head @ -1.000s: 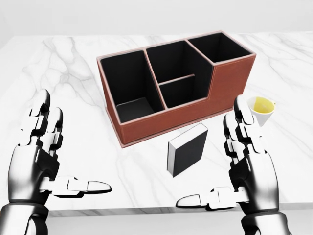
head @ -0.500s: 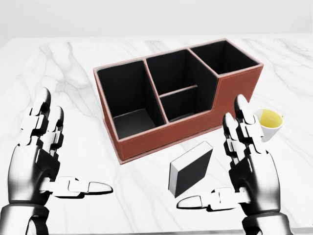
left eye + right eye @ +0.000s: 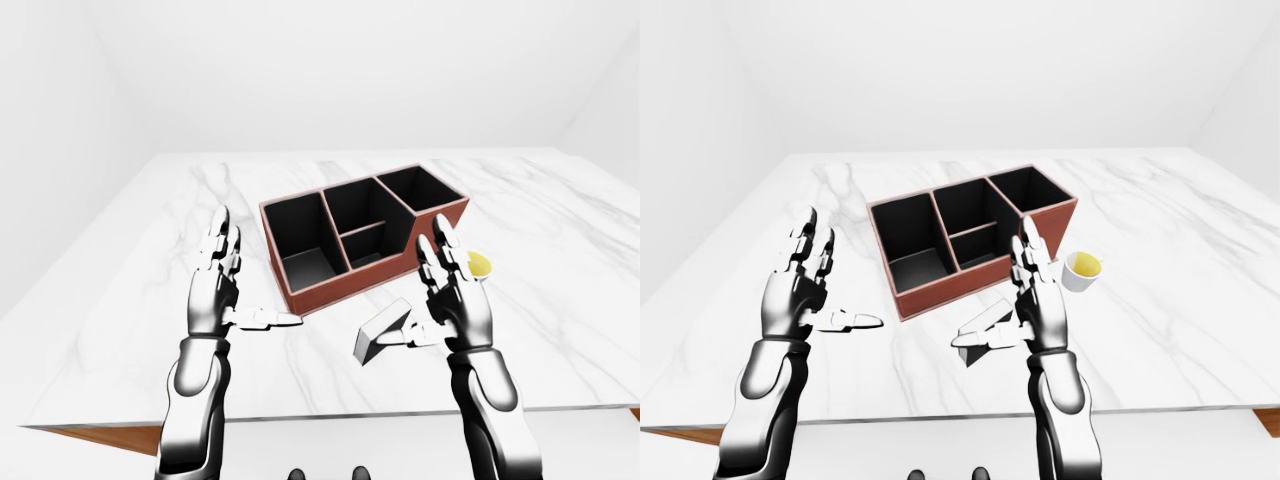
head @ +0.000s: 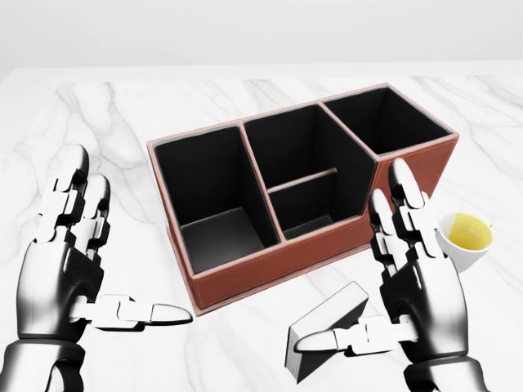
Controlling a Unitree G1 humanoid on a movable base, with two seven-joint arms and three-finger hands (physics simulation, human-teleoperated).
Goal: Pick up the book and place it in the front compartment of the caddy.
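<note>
The reddish-brown caddy [image 4: 270,269] with black compartments stands on the white marble table [image 4: 122,122]. Its low small compartment [image 4: 315,208] lies mid-caddy in the head view. The book [image 4: 331,322], dark-covered with white page edges, lies tilted on the table just below the caddy. My right hand [image 4: 368,278] is open, palm turned left, immediately right of the book. Its thumb [image 4: 327,339] crosses the book's lower edge; I cannot tell if it touches. Left of the caddy, my left hand [image 4: 122,245] is open and holds nothing.
A white cup [image 4: 464,238] with yellow liquid stands right of the caddy, close behind my right hand's fingers. The table's near edge [image 3: 330,413] runs along the bottom of the eye views. White walls surround the table.
The camera has moved toward the table: caddy, book and cup slid down and grew in the view. The book now lies under my right thumb. Both hands kept their open pose.
</note>
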